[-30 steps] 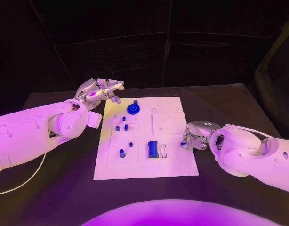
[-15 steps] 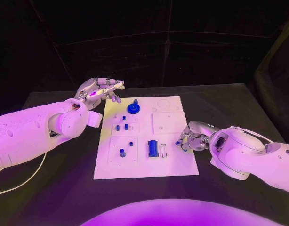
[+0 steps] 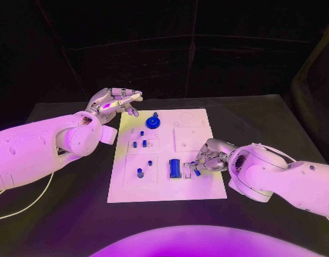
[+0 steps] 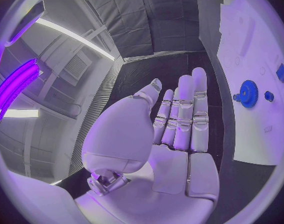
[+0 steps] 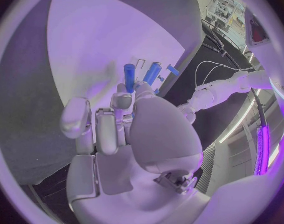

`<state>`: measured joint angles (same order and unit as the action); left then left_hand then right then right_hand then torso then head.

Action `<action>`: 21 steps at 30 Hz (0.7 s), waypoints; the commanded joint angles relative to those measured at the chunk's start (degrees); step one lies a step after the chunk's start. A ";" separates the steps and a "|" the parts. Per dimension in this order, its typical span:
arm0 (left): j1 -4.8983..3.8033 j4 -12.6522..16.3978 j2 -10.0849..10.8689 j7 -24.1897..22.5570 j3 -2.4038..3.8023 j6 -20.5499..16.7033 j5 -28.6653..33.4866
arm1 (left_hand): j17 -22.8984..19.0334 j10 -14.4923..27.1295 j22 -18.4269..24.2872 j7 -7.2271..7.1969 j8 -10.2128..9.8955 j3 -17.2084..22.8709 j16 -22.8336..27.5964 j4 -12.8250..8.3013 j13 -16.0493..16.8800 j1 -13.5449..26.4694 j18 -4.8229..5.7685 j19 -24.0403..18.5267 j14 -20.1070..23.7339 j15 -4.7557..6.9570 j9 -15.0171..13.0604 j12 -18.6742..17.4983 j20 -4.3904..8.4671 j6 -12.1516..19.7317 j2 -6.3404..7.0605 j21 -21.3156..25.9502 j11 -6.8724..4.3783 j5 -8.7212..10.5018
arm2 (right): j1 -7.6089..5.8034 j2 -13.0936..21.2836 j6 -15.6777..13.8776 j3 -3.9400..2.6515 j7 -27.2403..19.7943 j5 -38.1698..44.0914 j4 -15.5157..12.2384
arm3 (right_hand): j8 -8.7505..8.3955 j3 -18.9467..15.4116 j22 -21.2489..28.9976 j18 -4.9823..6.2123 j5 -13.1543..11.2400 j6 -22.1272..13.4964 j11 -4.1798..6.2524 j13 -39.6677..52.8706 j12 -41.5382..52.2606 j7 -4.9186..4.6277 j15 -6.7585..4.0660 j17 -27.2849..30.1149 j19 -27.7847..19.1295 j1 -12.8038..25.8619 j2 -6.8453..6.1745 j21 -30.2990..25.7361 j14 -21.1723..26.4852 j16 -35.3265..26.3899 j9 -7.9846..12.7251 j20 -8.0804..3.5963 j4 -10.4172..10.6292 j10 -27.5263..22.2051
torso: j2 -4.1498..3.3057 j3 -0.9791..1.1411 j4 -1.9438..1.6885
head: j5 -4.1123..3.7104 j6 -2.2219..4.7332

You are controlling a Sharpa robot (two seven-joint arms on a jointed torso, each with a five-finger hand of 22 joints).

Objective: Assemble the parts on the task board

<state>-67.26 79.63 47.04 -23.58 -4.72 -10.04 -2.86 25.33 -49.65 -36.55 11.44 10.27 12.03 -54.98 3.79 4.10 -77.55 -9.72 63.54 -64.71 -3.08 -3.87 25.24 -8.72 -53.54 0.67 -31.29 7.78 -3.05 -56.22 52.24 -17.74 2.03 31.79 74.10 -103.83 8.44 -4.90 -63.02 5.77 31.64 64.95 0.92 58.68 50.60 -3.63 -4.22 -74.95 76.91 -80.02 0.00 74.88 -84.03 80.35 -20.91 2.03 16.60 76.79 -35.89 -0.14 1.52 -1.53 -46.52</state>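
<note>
The white task board (image 3: pixel 199 190) lies mid-table. A blue gear (image 3: pixel 153 122) stands at its far end, small blue pegs (image 3: pixel 138 144) sit in its left half, and a blue block (image 3: pixel 174 168) lies near the middle. My right hand (image 3: pixel 209 157) hangs over the board's right edge, just right of the block. Its fingers are curled and pinch a small blue peg (image 5: pixel 129 77), whose tip juts past the fingertips. My left hand (image 3: pixel 114 104) is raised off the board's far left corner, fingers straight and apart, holding nothing. The left wrist view shows the gear (image 4: pixel 248 93) beyond that hand (image 4: pixel 176 129).
The black table (image 3: pixel 265 123) stretches around the board on all sides. A thin white cable (image 3: pixel 10 211) trails along the table at the near left. Black curtains close off the back.
My right hand has moved left from the board's right edge to further in over the board, nearer the blue block. The left hand has stayed put.
</note>
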 commanded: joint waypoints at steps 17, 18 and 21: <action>-0.07 0.17 -0.07 -0.13 0.05 0.79 0.16 | -0.08 0.27 0.08 -0.01 0.21 -0.08 0.07 -0.39 -0.06 -0.38 -0.74 0.48 0.34 0.10 0.05 0.15 0.00 0.42 0.05 0.36 -0.02 -0.25 | -0.06 -2.60 1.21 -0.02 1.02 -1.33 0.95 | 0.50 0.50 -0.51 -0.41 -0.05 0.94 0.15 1.13 1.70 0.33 -0.47 -1.45 0.53 1.44 0.14 0.38 -3.49 0.60 -0.34 -0.22 -0.04 1.16 | 0.03 0.09 0.18 | 0.52 -0.28; -0.07 0.16 -0.07 -0.13 0.05 0.79 0.16 | -0.08 0.27 0.08 -0.01 0.21 -0.08 0.07 -0.39 -0.06 -0.38 -0.74 0.48 0.34 0.10 0.05 0.15 0.00 0.42 0.05 0.36 -0.02 -0.25 | -0.06 -2.67 1.32 -0.02 1.08 -1.23 1.01 | 0.52 0.50 -0.51 -0.42 -0.12 0.97 0.16 1.20 1.78 0.34 -0.48 -1.43 0.53 1.53 0.14 0.38 -3.49 0.59 -0.36 -0.24 -0.03 1.20 | 0.05 0.09 0.20 | 0.54 -0.31; -0.07 0.15 -0.09 -0.10 0.05 0.84 0.16 | -0.08 0.27 0.08 -0.01 0.21 -0.08 0.07 -0.39 -0.06 -0.38 -0.74 0.48 0.34 0.10 0.05 0.15 0.00 0.42 0.05 0.36 -0.02 -0.25 | -0.06 -2.82 1.75 -0.02 1.36 -1.00 1.21 | 0.53 0.51 -0.50 -0.41 -0.23 0.99 0.18 1.18 1.74 0.35 -0.50 -1.41 0.53 1.72 0.16 0.38 -3.48 0.58 -0.39 -0.26 -0.02 1.21 | 0.06 0.08 0.21 | 0.54 -0.31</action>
<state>-67.26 79.68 47.01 -23.52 -4.72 -9.91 -2.86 25.33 -49.65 -36.56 11.44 10.27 12.03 -54.98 3.78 4.11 -77.55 -9.72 63.54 -64.71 -3.08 -3.87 25.24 -8.72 -53.53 0.67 -31.29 7.78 -3.05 -56.23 49.54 -17.12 2.01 32.73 72.90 -102.55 8.81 -4.72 -63.50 5.77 31.63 65.68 1.02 59.82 52.26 -3.30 -4.21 -74.94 77.10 -78.77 0.06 74.88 -84.03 80.58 -21.34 1.83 16.43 77.71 -35.85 -0.04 1.70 -0.99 -46.82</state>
